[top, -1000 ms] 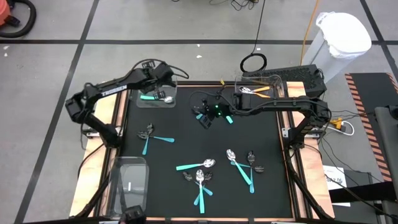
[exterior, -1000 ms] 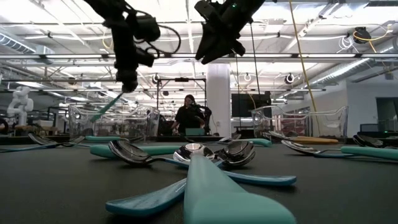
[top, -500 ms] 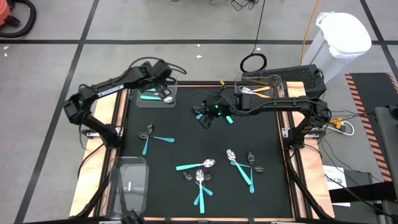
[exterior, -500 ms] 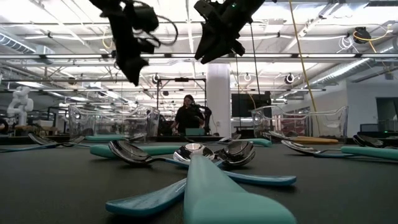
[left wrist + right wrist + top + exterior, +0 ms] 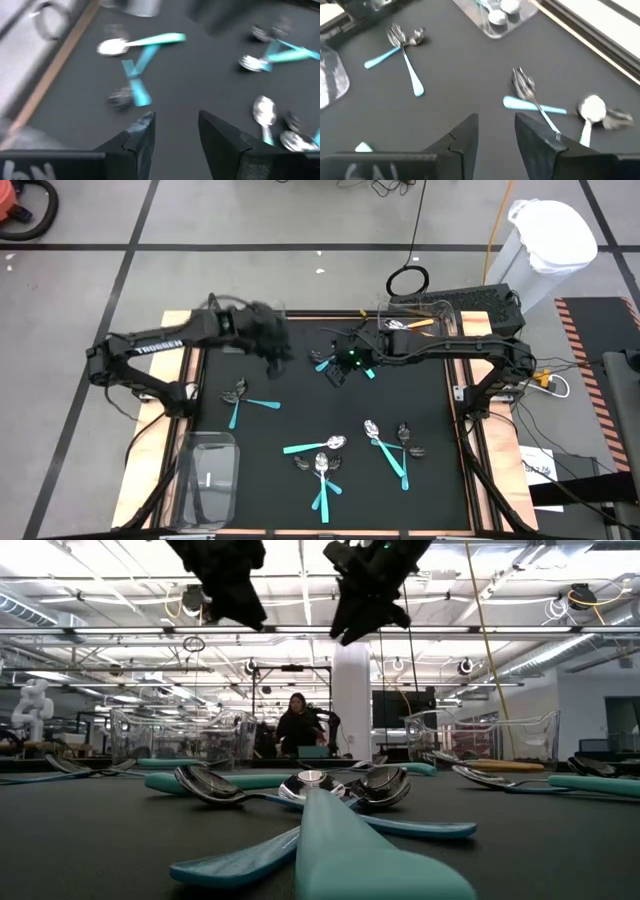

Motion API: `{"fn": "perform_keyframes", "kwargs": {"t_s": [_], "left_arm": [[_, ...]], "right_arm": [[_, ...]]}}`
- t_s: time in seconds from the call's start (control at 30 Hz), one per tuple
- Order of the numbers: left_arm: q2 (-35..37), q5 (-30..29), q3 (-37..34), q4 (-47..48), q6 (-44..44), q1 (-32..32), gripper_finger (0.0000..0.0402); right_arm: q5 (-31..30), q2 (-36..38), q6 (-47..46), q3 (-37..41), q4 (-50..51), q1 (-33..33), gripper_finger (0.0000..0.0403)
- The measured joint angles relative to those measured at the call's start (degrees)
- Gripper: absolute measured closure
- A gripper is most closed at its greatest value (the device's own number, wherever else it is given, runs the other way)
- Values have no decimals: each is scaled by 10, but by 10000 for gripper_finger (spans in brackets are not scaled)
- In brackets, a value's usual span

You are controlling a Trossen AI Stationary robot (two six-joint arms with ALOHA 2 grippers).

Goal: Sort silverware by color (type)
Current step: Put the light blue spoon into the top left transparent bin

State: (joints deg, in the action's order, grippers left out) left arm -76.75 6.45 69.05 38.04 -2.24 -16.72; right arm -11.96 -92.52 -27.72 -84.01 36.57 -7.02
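Nearest the front edge of the black surface (image 5: 300,395) lies a loose bunch of teal silverware: a spoon (image 5: 312,447) with its bowl toward the middle, three crossed pieces (image 5: 322,480) just in front of it, and another crossed group of three to their right, near but apart; a clear bin (image 5: 207,475) sits at the front left corner, off the mat's edge; farther back on the left, two teal pieces (image 5: 243,402) lie crossed, well apart from the front bunch; above the mat behind them hangs the left end effector (image 5: 176,131), blurred in the high view, its fingers parted with nothing between them; level with it toward the middle hangs the right end effector (image 5: 496,129), fingers likewise apart and empty, with a teal piece (image 5: 368,371) on the mat just beside it; at the far right edge a second clear bin (image 5: 420,322) holds orange-handled pieces (image 5: 412,324); beyond the surface, in the low view, a person (image 5: 297,725) stands in the room.
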Motion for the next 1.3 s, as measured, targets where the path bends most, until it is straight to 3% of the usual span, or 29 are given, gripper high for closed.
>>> {"fn": "perform_keyframes", "kwargs": {"t_s": [0.27, 0.37, 0.5, 0.77, 1.03, 1.2, 1.3], "left_arm": [[-12, 6, -128, -189, -4, 110, 253], [-23, 10, -159, -275, -4, 140, 253], [-49, 9, -176, -314, -5, 169, 253], [-117, 4, -180, -333, -25, 212, 253], [-164, 11, -180, -328, -136, 249, 253], [-163, 13, -180, -330, -141, 268, 253], [-163, -18, -180, -334, -140, 277, 253]], "right_arm": [[-21, 32, -63, 0, 120, 2, 277], [-32, 31, -91, 0, 138, 6, 277], [-30, 28, -146, 0, 137, 18, 277], [-33, 28, -264, 0, 159, 79, 277], [-92, 28, -417, 0, 241, 181, 277], [-119, 28, -455, 0, 287, 222, 277], [-120, 28, -456, 0, 319, 225, 277]]}}
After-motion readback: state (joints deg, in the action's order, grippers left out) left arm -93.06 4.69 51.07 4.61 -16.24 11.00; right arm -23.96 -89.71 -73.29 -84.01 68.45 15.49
